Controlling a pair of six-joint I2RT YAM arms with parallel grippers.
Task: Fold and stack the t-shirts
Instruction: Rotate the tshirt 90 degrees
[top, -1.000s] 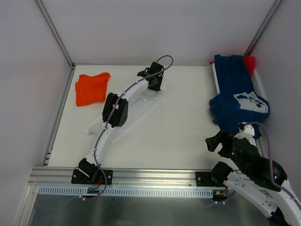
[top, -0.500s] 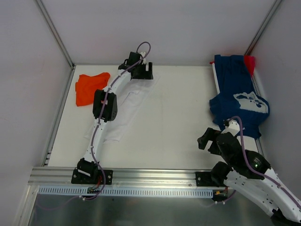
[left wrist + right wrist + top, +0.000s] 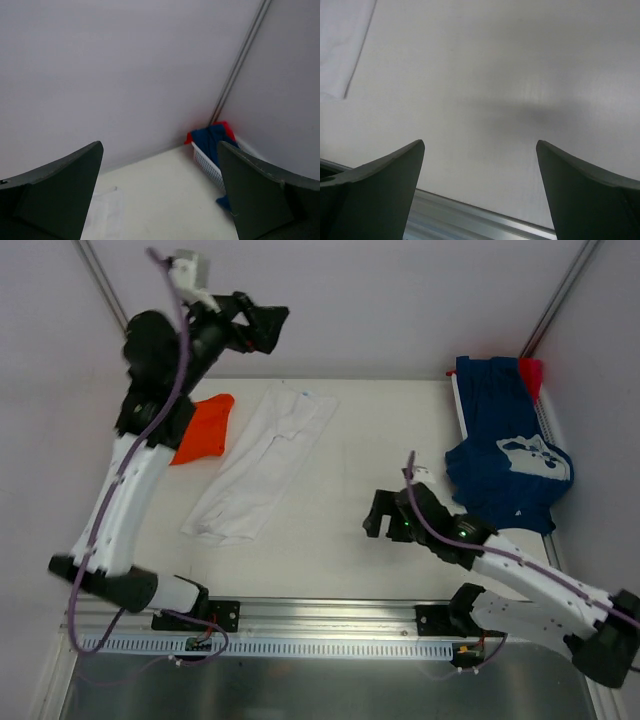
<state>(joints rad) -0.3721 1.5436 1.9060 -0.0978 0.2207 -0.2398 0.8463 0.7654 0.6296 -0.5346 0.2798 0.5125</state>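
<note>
Orange t-shirt [image 3: 203, 427] bunched far-left on counter [image 3: 380, 440]. My left arm reared high, left claw [image 3: 272, 328] gaping, empty, facing right. White t-shirt [image 3: 262, 465] flat, long axis diagonal, near-left to far-right. My right arm low, reaching left, right claw [image 3: 378, 523] gaping, empty. Navy t-shirt [image 3: 505, 455] heaped far-right, red t-shirt [image 3: 531, 372] behind.

I open my left gripper [image 3: 268, 324] and lift it high off the white shirt [image 3: 262, 465]; my right gripper [image 3: 377, 519] swings left.

Both gape empty: left gripper [image 3: 272, 328] high, right gripper [image 3: 375, 520] low.
</note>
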